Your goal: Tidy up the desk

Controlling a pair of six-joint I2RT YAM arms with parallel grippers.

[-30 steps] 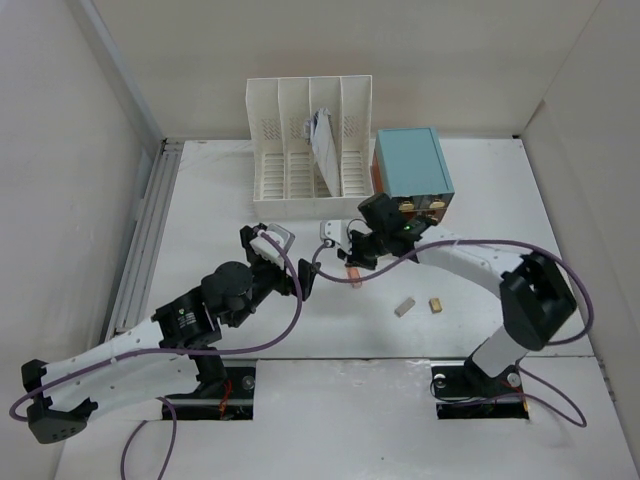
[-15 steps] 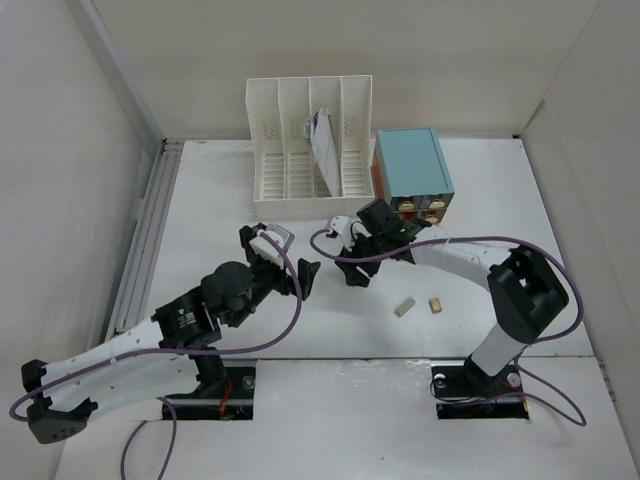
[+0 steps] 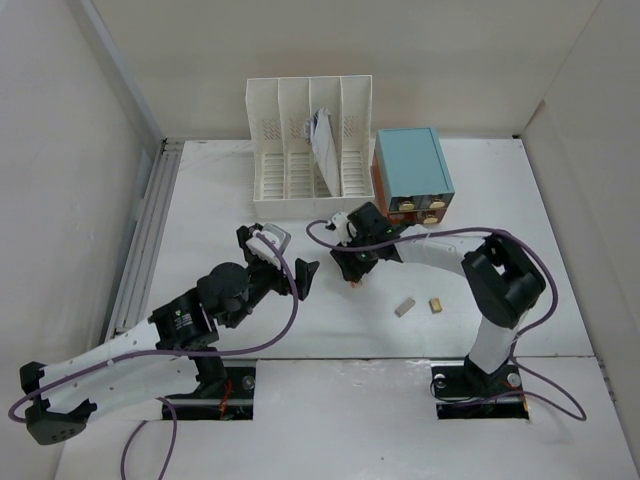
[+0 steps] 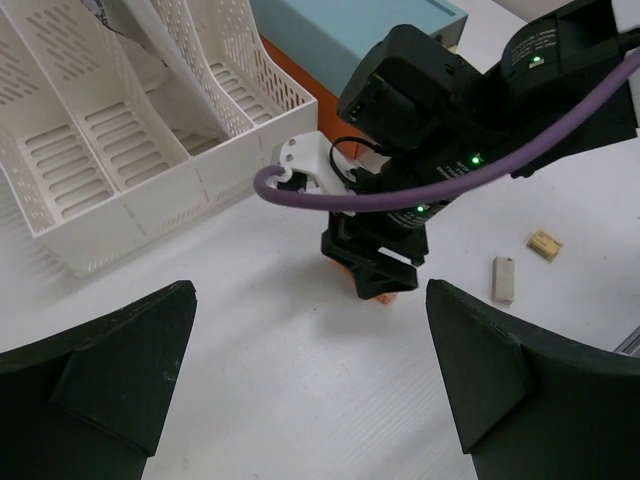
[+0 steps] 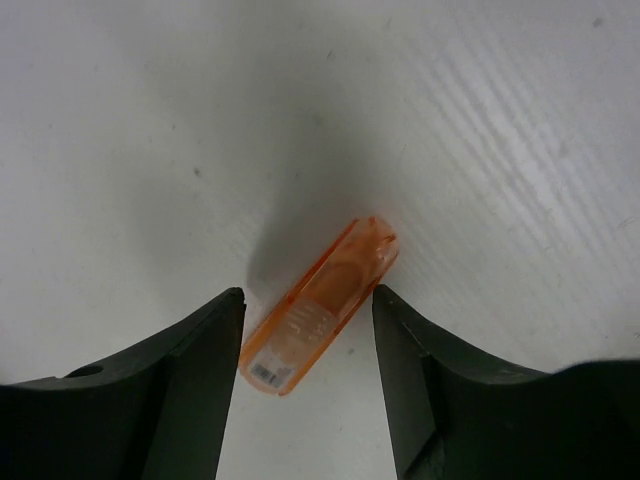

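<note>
My right gripper points down at frame centre, spread around an orange plastic stick. My left gripper hovers wide open.

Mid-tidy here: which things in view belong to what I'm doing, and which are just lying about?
In hand: orange piece lying on the desk; right gripper open, a finger on either side of it.

Lying about: grey piece; tan piece; file rack holding paper; teal drawer box; left gripper, open, holding nothing.
</note>
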